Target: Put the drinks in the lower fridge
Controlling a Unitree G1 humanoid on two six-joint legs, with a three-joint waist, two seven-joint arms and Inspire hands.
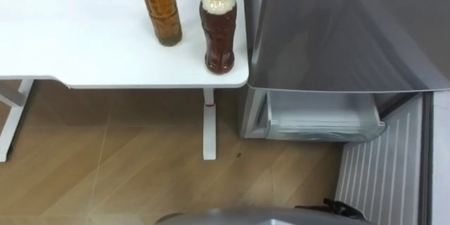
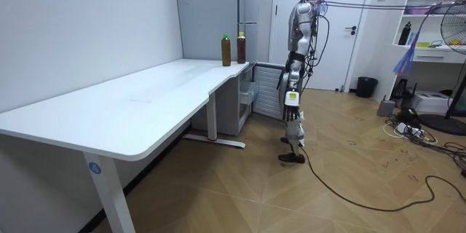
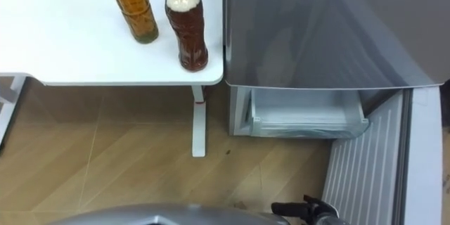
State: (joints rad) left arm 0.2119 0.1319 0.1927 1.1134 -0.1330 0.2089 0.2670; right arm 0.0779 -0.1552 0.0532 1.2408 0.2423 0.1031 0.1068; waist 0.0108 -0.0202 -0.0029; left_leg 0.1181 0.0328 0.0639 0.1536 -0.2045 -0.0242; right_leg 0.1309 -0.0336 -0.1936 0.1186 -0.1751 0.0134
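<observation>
Two drink bottles stand upright near the right end of the white table point(image 1: 70, 49). One is an amber tea bottle point(image 1: 160, 7). The other is a dark brown bottle with a yellow cap point(image 1: 218, 28), close to the table's corner beside the grey fridge point(image 1: 344, 28). The fridge's lower door point(image 1: 383, 169) stands open at the right, showing a clear drawer point(image 1: 320, 116) in the lower compartment. In the room view I stand upright facing the fridge, a step back from it. My left hand point(image 2: 289, 81) hangs at my side, away from the bottles point(image 2: 226, 49).
The table's white leg point(image 1: 208, 123) stands on the wooden floor just left of the fridge. The open door's ribbed inner face takes up the lower right. Behind me in the room view are a fan point(image 2: 455, 29), shelves and loose cables on the floor.
</observation>
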